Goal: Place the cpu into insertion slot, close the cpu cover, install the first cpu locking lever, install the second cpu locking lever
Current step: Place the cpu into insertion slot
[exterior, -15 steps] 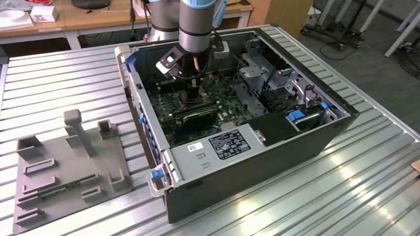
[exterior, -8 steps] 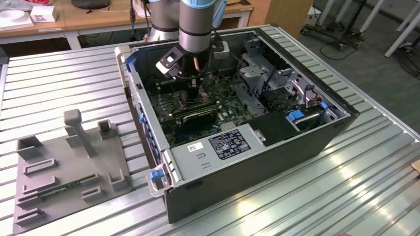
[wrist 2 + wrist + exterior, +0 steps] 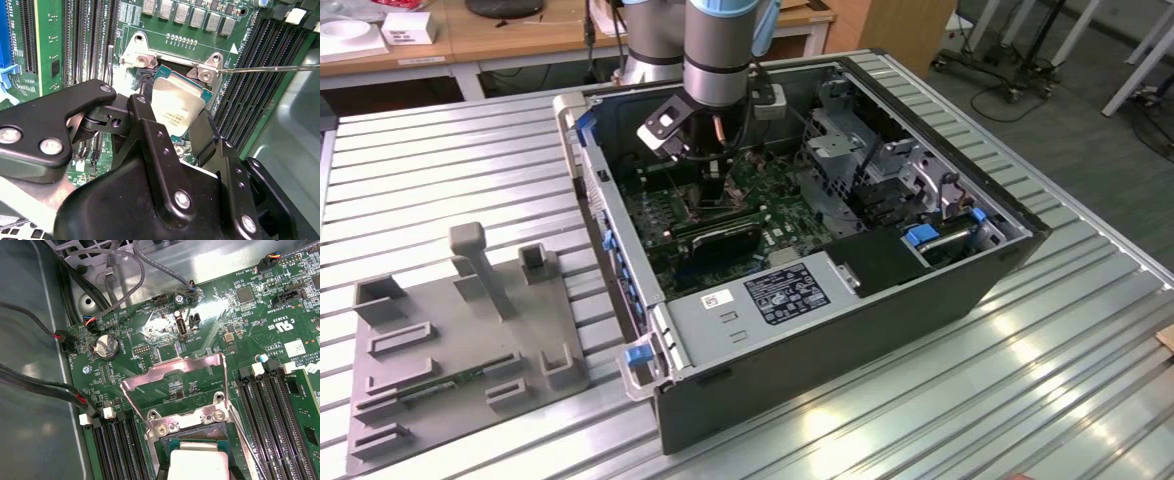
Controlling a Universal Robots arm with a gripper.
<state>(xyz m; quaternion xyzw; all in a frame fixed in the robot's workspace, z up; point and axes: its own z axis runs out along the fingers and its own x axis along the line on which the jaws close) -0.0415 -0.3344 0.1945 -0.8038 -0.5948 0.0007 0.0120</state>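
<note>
Slatted metal bench point(image 3: 454, 170) w/ open PC case point(image 3: 854, 340): claw point(image 3: 172, 117) grips cpu point(image 3: 176, 100) at insertion slot point(image 3: 145, 79), cpu cover point(image 3: 134, 400) up.

Arm plumb, fingers half open!

The arm point(image 3: 716, 45) hangs near-vertical in the exterior view, grey last link and wrist point(image 3: 716, 92) pointing straight down. In the second wrist view, there's the gripper point(image 3: 172, 114): two black fingers point(image 3: 145, 117) reach forward, one on each side of the cpu point(image 3: 176, 102). They're pressed against its opposite edges, with the black linkage bars angled inward behind them. A firm grip.
</note>
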